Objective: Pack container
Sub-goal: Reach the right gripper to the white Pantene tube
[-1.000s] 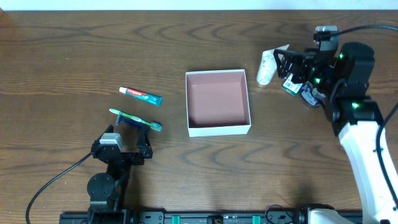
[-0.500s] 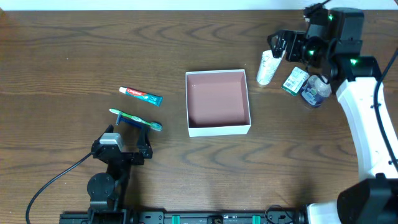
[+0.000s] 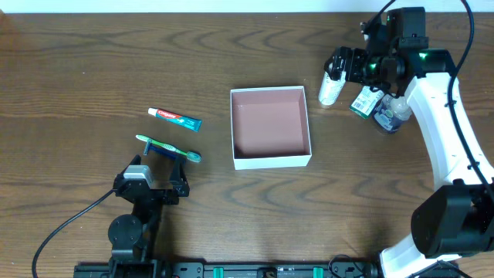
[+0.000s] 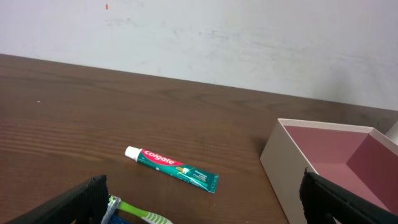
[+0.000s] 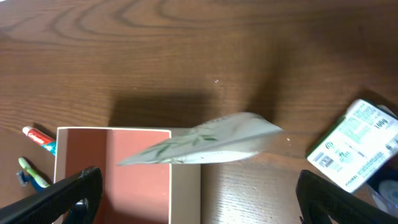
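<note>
The container point(image 3: 272, 161) is a shallow square box with white walls and a pink-brown inside, standing empty at mid-table; it also shows as the container point(image 4: 280, 169) and the container point(image 5: 185, 186). A white tube point(image 3: 329, 89) lies just right of its far corner. My right gripper point(image 3: 349, 68) hovers open above that white tube point(image 5: 205, 143), holding nothing. A Colgate toothpaste tube point(image 3: 174, 118) and a green toothbrush point(image 3: 168, 148) lie left of the box. Well above the table on the near side of the toothbrush point(image 4: 134, 213), my left gripper point(image 3: 152, 179) is open and empty.
A green-and-white packet point(image 3: 364, 100) and a clear bluish item point(image 3: 390, 116) lie right of the white tube, under the right arm. A small blue item point(image 3: 158, 152) lies under the toothbrush. The table's far edge meets a pale wall point(image 4: 199, 37).
The right arm has swung toward the far edge, and its gripper has shifted left to hover over the white tube. The left arm and all objects stay put.
</note>
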You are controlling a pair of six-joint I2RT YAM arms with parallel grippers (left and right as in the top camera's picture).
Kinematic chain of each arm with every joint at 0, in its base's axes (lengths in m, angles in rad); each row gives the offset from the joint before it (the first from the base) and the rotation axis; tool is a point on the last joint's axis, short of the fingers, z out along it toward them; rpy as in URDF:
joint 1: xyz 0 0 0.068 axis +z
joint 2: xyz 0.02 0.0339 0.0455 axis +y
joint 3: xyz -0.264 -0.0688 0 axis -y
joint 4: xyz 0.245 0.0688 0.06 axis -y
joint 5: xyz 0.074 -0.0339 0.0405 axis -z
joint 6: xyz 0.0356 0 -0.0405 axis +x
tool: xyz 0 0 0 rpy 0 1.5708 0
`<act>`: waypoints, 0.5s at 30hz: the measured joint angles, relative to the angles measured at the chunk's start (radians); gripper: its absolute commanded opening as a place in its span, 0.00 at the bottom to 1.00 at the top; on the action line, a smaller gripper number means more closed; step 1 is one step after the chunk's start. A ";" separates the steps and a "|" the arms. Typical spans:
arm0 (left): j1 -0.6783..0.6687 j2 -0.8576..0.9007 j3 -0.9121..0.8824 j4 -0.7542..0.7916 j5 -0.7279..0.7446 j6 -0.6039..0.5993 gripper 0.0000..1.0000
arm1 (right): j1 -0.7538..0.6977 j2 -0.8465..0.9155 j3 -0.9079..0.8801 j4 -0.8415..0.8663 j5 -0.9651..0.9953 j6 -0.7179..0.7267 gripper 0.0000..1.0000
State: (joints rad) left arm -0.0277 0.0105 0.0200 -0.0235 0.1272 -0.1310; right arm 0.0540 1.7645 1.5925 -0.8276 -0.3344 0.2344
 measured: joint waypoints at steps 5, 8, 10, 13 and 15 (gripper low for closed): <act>0.000 0.000 0.000 0.000 0.000 0.000 0.98 | 0.003 0.000 0.001 0.035 -0.038 -0.005 0.99; 0.000 0.000 0.000 0.000 0.000 0.000 0.98 | 0.003 0.000 0.001 0.048 -0.055 -0.004 0.99; 0.000 0.000 0.000 0.000 0.000 0.000 0.98 | 0.003 0.000 0.001 0.058 -0.057 0.008 0.99; 0.000 0.000 0.000 0.000 0.000 0.000 0.98 | 0.003 0.000 0.002 0.063 -0.040 0.055 0.98; 0.000 0.000 0.000 0.000 0.000 0.000 0.98 | 0.003 0.000 0.002 0.066 -0.015 0.096 0.97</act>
State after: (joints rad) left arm -0.0277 0.0105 0.0200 -0.0235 0.1272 -0.1310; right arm 0.0566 1.7645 1.5940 -0.7620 -0.3492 0.3305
